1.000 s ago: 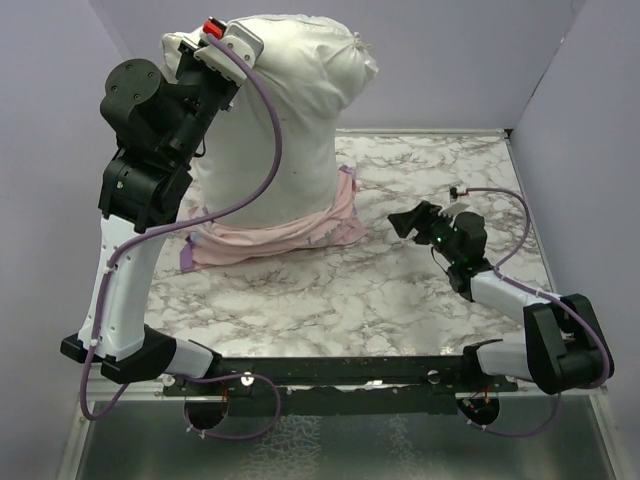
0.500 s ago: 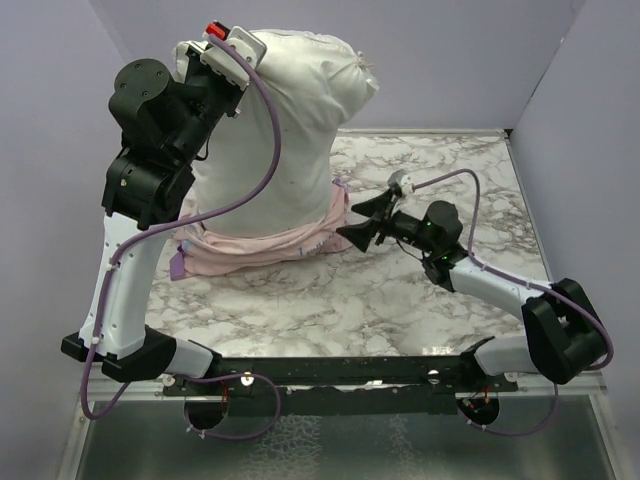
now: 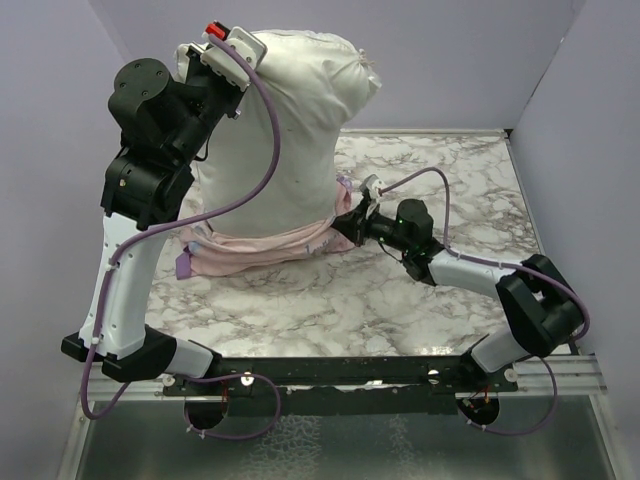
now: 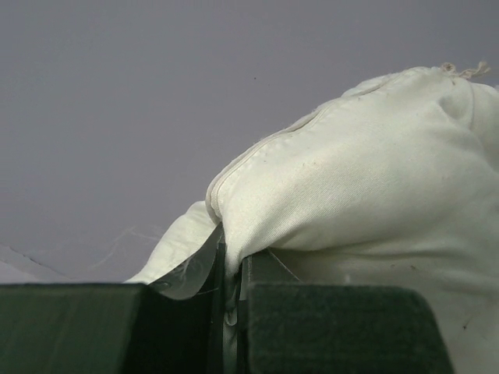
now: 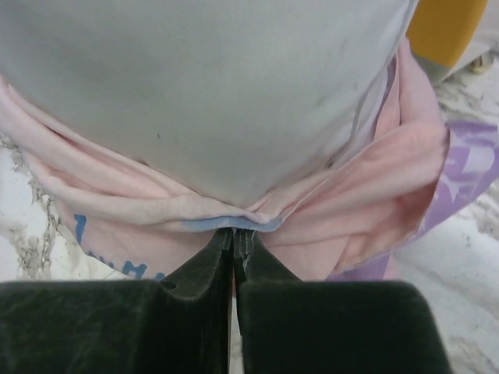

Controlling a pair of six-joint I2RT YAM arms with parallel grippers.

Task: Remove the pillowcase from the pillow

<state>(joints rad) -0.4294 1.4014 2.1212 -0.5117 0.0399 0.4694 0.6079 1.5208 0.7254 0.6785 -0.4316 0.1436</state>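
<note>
The off-white pillow (image 3: 290, 120) stands upright, held high by its top-left corner, where my left gripper (image 3: 200, 62) is shut. The left wrist view shows pillow (image 4: 374, 179) fabric pinched between those closed fingers of the left gripper (image 4: 230, 273). The pillowcase (image 3: 260, 245) is bunched round the pillow's bottom end on the table, pale pink inside showing and purple at the edges. My right gripper (image 3: 343, 222) is at its right side, low over the table. In the right wrist view the right gripper (image 5: 235, 238) is shut on the pillowcase (image 5: 374, 210) at its bluish hem, below the pillow (image 5: 218, 93).
The marble table (image 3: 440, 170) extends right of and in front of the pillow. Purple walls close in at the back and both sides. Part of a yellow-orange object (image 5: 444, 31) shows behind the pillow in the right wrist view.
The right arm swung left from the table's right side to the pillowcase, and its open jaws closed on the hem. The left arm kept holding the pillow up.
</note>
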